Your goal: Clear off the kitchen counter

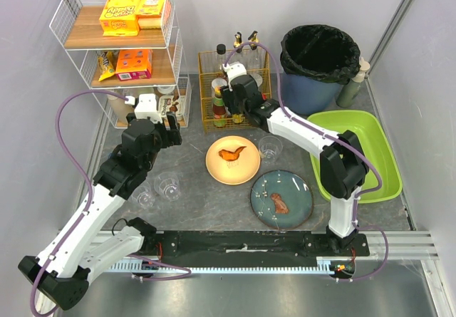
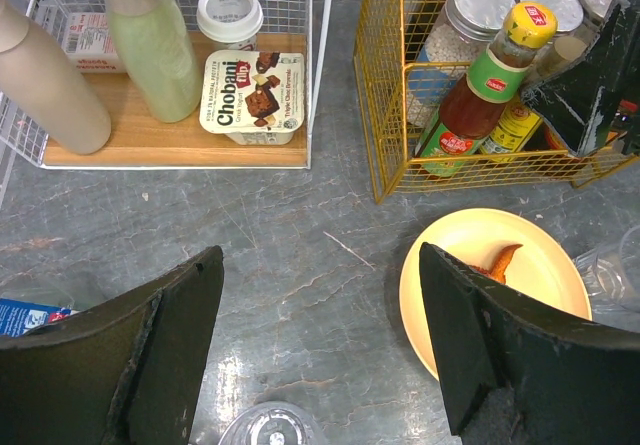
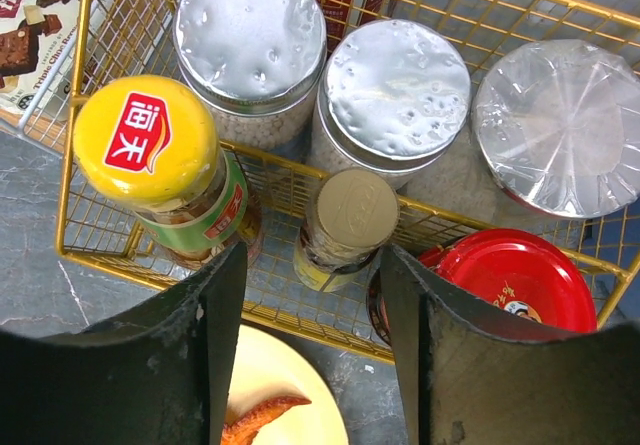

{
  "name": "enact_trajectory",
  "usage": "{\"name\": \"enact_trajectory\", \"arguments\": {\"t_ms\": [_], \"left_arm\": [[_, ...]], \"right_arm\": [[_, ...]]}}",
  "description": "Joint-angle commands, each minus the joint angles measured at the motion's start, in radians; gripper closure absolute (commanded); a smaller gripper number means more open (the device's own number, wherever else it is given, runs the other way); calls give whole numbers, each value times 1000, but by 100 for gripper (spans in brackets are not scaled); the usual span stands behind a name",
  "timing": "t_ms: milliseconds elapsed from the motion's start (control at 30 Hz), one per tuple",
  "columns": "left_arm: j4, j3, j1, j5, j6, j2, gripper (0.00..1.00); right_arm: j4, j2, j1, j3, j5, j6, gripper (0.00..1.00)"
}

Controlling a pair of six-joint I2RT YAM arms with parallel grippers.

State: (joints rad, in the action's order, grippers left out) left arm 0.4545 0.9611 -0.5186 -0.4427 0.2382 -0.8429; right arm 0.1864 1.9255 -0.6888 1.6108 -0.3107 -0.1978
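The yellow plate [image 1: 235, 171] in the middle of the counter [image 1: 206, 203] looks light but breakable; grab its rim. The left gripper [image 2: 320, 345] and right gripper [image 3: 312, 345] are spread, empty.

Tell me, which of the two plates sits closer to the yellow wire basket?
The pale yellow plate holding the orange scrap; the blue-green plate sits farther from the basket.

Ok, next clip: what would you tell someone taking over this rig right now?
Left end effector: open, empty, above the kitchen counter near the white rack.
Right end effector: open, over a gold-capped bottle standing in the yellow basket.
Done: bottles and jars are in the basket.
Left: yellow plate, blue plate, two clear cups by the left arm and a third cup sit on the counter.
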Motion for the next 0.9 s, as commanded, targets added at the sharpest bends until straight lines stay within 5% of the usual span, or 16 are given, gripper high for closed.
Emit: {"name": "enact_trajectory", "arguments": {"t_ms": [0, 233, 467, 867], "left_arm": [[-30, 4, -1, -1, 26, -2, 15], [-30, 7, 0, 38, 32, -8, 14], [-5, 24, 0, 159, 150, -65, 6], [-105, -159, 0, 496, 412, -232, 14]], "right_arm": [[-30, -83, 5, -3, -2, 6, 34], [48, -241, 5, -34, -22, 6, 20], [103, -492, 5, -215, -67, 12, 15], [180, -815, 5, -505, 65, -156, 14]]}}
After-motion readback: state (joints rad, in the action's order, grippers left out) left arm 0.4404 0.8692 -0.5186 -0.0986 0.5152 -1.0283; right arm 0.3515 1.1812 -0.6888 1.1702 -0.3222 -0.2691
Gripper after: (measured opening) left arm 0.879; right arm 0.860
